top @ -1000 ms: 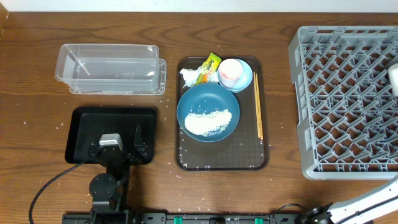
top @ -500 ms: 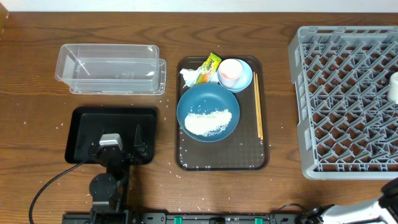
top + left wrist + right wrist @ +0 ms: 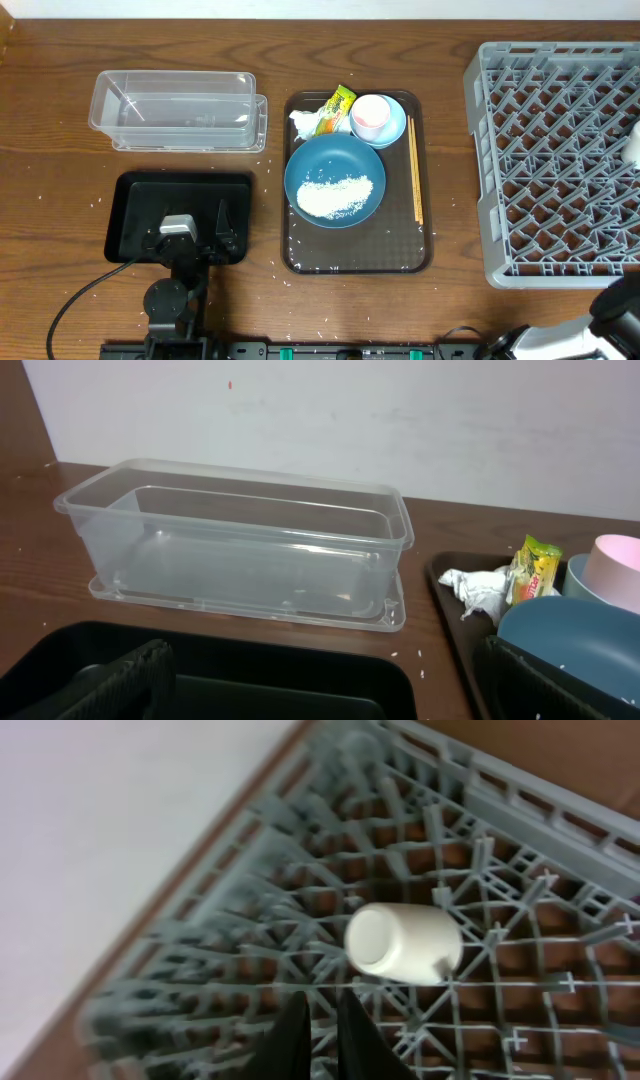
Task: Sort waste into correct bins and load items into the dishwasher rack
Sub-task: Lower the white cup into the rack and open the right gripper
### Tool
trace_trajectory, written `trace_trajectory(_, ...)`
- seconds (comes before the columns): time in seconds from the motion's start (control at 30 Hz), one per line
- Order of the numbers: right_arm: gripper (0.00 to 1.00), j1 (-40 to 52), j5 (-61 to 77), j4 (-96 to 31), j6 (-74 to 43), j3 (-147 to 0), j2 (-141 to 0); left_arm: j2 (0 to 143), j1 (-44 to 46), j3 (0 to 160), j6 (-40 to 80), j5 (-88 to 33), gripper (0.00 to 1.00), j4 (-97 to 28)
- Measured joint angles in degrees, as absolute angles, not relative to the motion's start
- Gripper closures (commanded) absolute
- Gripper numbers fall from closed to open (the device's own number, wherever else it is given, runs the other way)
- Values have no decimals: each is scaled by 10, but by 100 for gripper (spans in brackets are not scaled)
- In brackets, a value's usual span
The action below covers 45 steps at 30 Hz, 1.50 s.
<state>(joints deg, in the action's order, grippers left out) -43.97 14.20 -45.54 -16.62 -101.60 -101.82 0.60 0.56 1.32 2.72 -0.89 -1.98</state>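
The white cup (image 3: pixel 405 942) lies on its side on the grey dishwasher rack (image 3: pixel 520 830), at the rack's right edge (image 3: pixel 632 146). My right gripper (image 3: pixel 323 992) hangs just short of it, shut and empty. The right arm (image 3: pixel 618 312) shows at the table's front right. On the brown tray, rice (image 3: pixel 335 195) sits in the dark-blue dish (image 3: pixel 335 160). Behind it are the tissue (image 3: pixel 303 122), the wrapper (image 3: pixel 338 105), and the pink cup (image 3: pixel 371 115) in the light-blue bowl (image 3: pixel 398 128). Chopsticks (image 3: pixel 414 180) lie to the right. My left gripper (image 3: pixel 190 232) stands open over the black tray (image 3: pixel 130 200).
The clear tub (image 3: pixel 175 110) stands behind the black tray; in the left wrist view the tub (image 3: pixel 240 540) is empty. The brown serving tray (image 3: pixel 300 250) lies mid-table. Stray rice grains dot the wood around the trays. The rack (image 3: pixel 560 160) fills the right side.
The white cup has settled a little nearer the front in the rack, free of the gripper. My right arm has risen. The left arm has not moved.
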Motion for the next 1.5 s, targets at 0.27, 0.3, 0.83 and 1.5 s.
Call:
trace_trajectory(0.27, 99, -396, 14, -408, -160, -1016, -1124, 6, 6, 13, 27, -9, 2, -20)
trace_trajectory(0.3, 99, -396, 8, -405, -160, -1016, -1136, 6, 6, 13, 27, -9, 2, -20)
trace_trajectory(0.83, 99, -396, 82, -355, -105, -1016, -1195, 6, 6, 13, 27, -9, 2, -20)
trace_trajectory(1.5, 99, -397, -75, -424, -89, -1016, -1177, 6, 6, 13, 27, -9, 2, -20)
